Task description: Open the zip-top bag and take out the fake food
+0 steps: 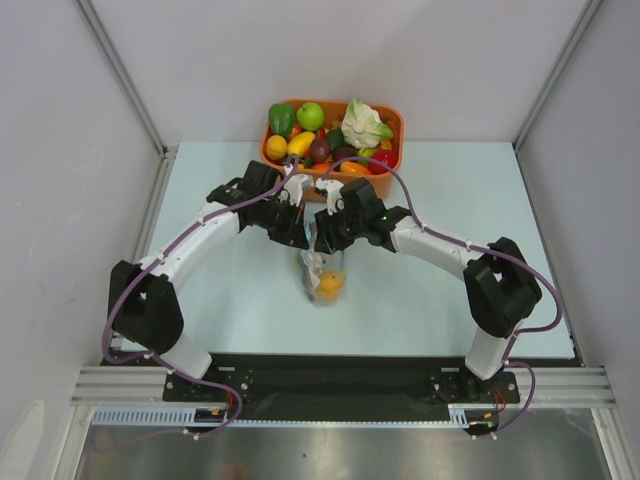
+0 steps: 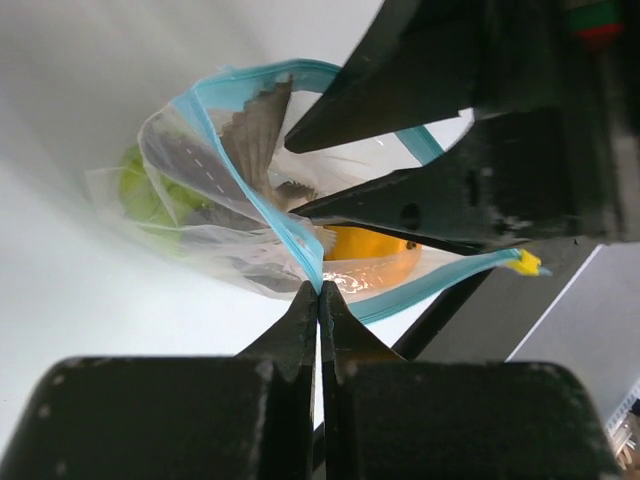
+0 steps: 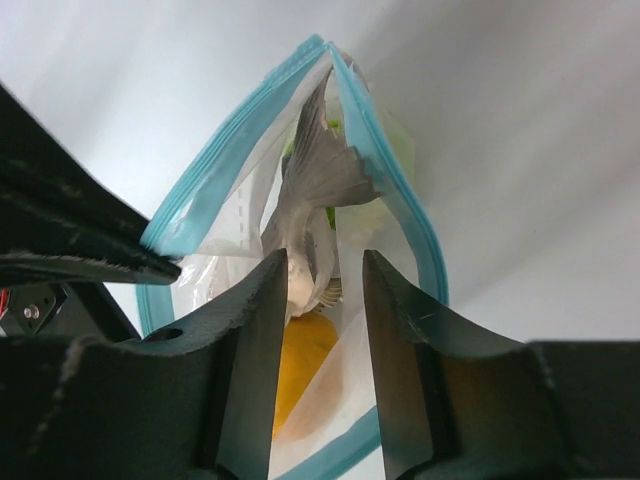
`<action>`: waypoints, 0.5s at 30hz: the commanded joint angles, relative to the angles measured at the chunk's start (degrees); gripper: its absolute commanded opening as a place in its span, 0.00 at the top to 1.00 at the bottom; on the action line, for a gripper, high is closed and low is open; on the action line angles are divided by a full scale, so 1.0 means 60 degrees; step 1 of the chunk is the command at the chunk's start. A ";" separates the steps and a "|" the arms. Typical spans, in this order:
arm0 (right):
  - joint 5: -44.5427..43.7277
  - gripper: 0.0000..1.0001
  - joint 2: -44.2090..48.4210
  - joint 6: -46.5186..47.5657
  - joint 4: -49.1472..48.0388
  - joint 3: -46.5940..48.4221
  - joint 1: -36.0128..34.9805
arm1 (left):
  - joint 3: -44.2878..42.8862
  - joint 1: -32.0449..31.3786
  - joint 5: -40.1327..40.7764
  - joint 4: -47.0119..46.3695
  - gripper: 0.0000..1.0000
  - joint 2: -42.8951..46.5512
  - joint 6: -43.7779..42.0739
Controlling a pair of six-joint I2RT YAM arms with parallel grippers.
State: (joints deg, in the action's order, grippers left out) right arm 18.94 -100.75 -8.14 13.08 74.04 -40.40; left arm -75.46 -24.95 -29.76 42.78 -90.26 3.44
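Note:
The zip-top bag hangs over the table with its light-blue zip strip pulled apart into an open mouth. My left gripper is shut on one side of that strip, and it also shows from above. My right gripper stands open at the bag's mouth, its fingers either side of the grey fish, whose tail fin points up. An orange-yellow fruit lies below the fish. A lime-green fruit sits deeper in the bag. From above, the right gripper is close beside the left one.
An orange tub full of toy fruits and vegetables, with a white-and-green cauliflower, stands at the back just behind both grippers. The pale table is bounded by white walls left and right.

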 commanded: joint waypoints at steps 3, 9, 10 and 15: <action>0.0387 0.57 -0.0317 0.0185 -0.0539 0.0331 -0.0063 | -0.0387 0.0013 -0.0431 0.0047 1.00 0.0336 -0.0134; 0.1076 0.58 -0.0449 0.0112 -0.1461 0.0009 -0.0092 | -0.0416 0.0013 -0.0563 0.0076 1.00 0.0307 -0.0193; 0.1178 0.59 -0.0464 0.0112 -0.1709 -0.0035 -0.0092 | -0.0416 0.0013 -0.0606 0.0062 1.00 0.0321 -0.0222; 0.1837 0.67 -0.0610 0.0185 -0.2077 -0.0094 -0.0092 | -0.0402 0.0013 -0.0694 0.0018 1.00 0.0365 -0.0237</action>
State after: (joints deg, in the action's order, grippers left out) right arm 24.99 -103.88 -8.58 6.26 73.43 -40.18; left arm -75.57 -24.62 -31.68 43.22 -90.19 2.98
